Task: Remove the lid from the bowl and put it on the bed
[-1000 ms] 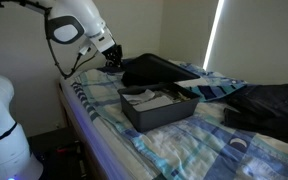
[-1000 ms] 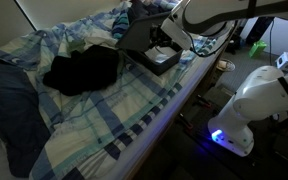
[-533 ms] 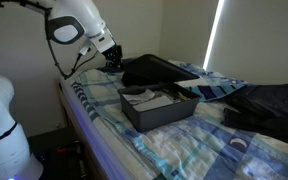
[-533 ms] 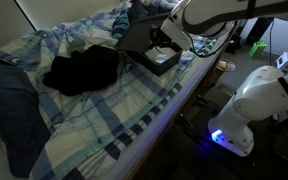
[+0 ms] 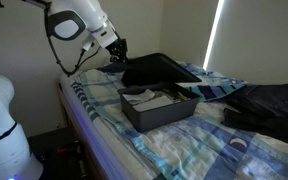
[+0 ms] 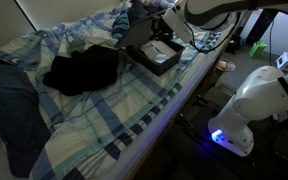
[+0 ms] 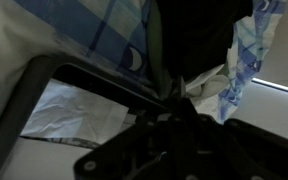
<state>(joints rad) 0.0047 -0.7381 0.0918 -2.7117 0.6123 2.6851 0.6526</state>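
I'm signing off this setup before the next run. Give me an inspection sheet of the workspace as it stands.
Surface: bed with a rumpled blue plaid sheet.
Job's things: dark lid off and held tilted behind the open grey bin, which has items inside.
Clutter: black garment and blue garment on the bed.
Grippers: gripper, fingers apparently closed on the lid's edge.
Cables: cable looped under the arm.
Surroundings: white robot body beside the bed; bright window strip.

Black garment (image 6: 82, 70) heaped on plaid blanket (image 6: 134, 120), dark blue cloth (image 6: 6, 105) nearby, bright window strip (image 5: 216, 35)
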